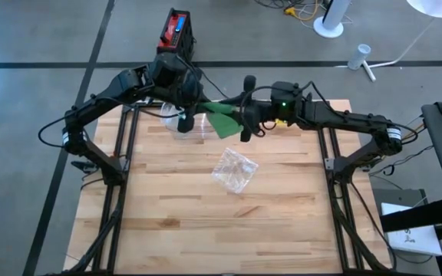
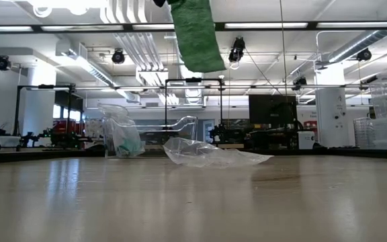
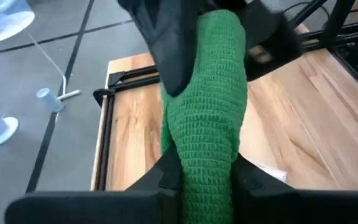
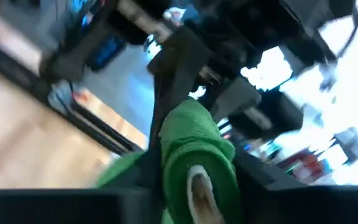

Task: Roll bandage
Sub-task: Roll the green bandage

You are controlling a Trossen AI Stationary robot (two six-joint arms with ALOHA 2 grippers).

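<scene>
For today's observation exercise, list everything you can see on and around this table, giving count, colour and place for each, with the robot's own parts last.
bandage: one, green, held up above the far part of the table between both grippers, its loose end hanging down
plastic wrapper: one, clear, crumpled near the table's middle
plastic container: one, clear, at the far edge of the table below the left arm
table: one, light wood
box: one, red and black, on the floor beyond the table
left gripper: one, dark, shut on the bandage
right gripper: one, dark, around the rolled end of the bandage
</scene>
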